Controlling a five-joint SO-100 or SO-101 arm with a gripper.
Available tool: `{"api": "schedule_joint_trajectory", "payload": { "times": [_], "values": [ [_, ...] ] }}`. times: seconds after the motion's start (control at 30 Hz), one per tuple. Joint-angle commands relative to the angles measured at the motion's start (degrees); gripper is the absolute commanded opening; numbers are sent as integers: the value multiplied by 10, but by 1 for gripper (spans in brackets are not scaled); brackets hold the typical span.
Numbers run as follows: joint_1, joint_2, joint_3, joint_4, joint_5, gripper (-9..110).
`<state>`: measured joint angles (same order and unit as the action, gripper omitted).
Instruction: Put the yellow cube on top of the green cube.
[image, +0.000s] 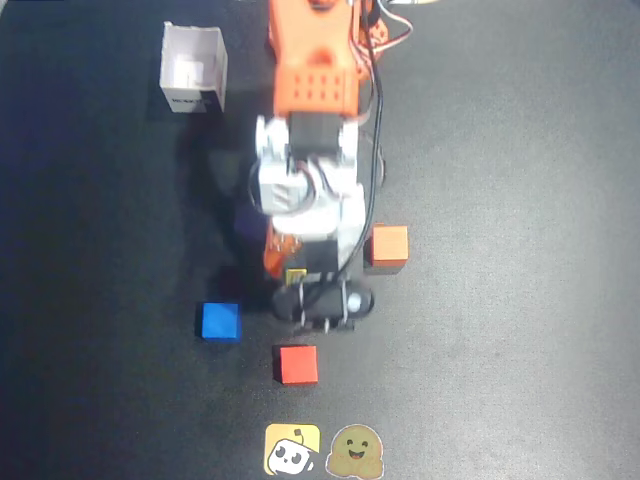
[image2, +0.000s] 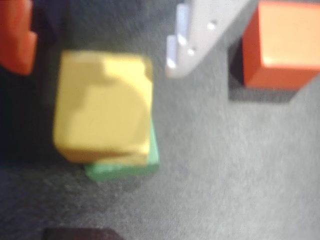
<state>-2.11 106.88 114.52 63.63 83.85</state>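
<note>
There is one yellow cube and one green cube; the yellow one sits on the green one, turned a little against it. A cube has no long axis. In the wrist view the gripper is open: the orange finger and the white finger stand apart on either side of the yellow cube, not touching it. Beyond the white finger is one orange cube. In the overhead view the arm hides most of the stack, and one blue cube and one red cube lie nearby.
</note>
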Motion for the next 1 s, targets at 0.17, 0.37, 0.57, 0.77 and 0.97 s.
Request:
{"api": "schedule_joint_trajectory", "payload": {
  "times": [0.17,0.37,0.57,0.77,0.97],
  "values": [
    [-9,269,151,-14,-5,0],
    [-5,436,291,-18,-3,0],
    [-8,620,419,-7,-3,0],
    [-11,703,489,9,-2,0],
    [-11,703,501,31,-17,0]
  ]
}}
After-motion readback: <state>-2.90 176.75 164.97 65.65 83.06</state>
